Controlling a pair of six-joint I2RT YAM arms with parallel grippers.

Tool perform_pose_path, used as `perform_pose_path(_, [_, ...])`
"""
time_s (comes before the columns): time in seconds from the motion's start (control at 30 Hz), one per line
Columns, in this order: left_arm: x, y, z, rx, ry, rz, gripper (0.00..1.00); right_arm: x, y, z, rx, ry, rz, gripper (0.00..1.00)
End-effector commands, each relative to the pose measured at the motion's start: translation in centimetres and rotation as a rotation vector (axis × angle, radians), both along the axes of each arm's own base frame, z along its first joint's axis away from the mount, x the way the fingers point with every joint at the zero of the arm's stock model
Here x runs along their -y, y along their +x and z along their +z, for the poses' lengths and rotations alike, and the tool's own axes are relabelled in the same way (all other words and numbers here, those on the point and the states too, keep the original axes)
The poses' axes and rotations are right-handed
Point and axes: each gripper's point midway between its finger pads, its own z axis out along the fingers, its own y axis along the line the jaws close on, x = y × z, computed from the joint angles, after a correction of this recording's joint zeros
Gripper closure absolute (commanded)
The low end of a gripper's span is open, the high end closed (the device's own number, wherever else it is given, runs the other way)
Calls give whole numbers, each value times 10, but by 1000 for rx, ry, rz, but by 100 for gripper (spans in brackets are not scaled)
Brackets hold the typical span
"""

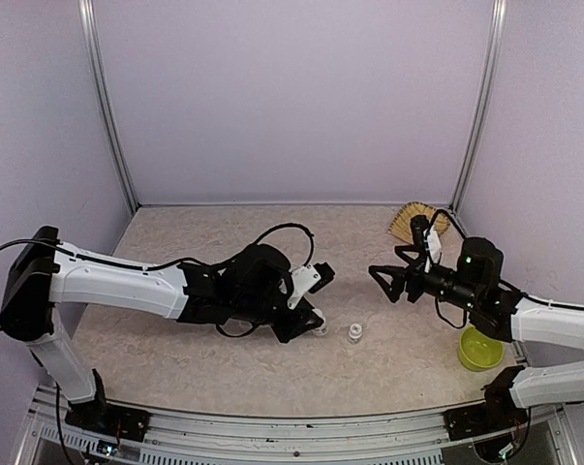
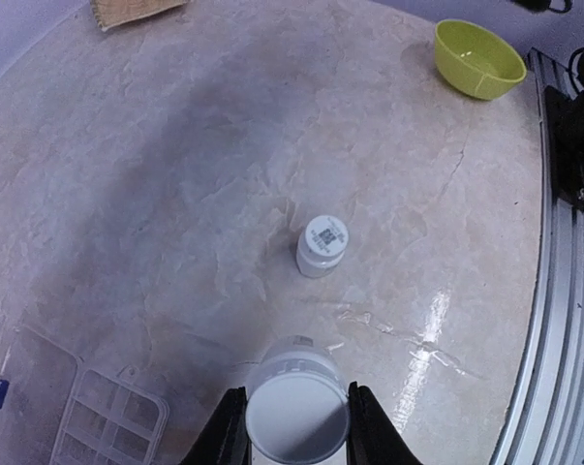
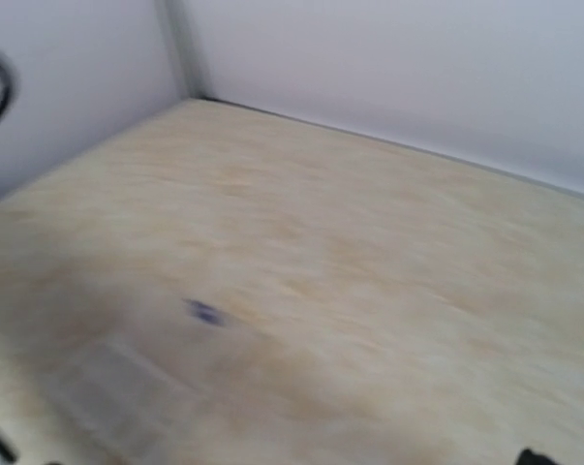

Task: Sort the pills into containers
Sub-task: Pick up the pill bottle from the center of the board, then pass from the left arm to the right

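Beside the compartment box (image 2: 107, 412), my left jaws are clamping a white bottle (image 2: 296, 418), right jaws gaping; a slipping grip could drop it.

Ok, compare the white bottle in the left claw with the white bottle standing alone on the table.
Grip: the clamped white plastic bottle sits in the left claw; the free white plastic bottle stands untouched on the beige marbled table.
Top: the free bottle's cap bears a dark square printed code; the clamped bottle's facing end is plain white.
Shared: both are small, round and white.
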Motion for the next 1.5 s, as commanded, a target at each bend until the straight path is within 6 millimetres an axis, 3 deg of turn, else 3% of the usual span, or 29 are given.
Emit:
perform_pose_path(0.0, [3, -10, 47, 64, -153, -61, 94, -26, -30, 17, 63, 64, 247, 0])
perform_pose_path(0.27, [-11, -29, 102, 137, -350, -122, 94, -59, -89, 28, 41, 158, 670, 0])
perform_pose_path(0.53, [-26, -51, 158, 217, -567, -193, 94, -81, -115, 46, 34, 201, 841, 0])
perform_pose_path(0.7, [-28, -64, 179, 229, -668, -253, 94, -95, -131, 66, 61, 264, 917, 0])
perform_pose_path(1.03, [-26, -75, 191, 253, -742, -271, 95, -127, -146, 94, 58, 371, 983, 3])
perform_pose_path(1.47, [-32, -72, 194, 281, -764, -222, 95, -141, -141, 93, 1, 434, 957, 21])
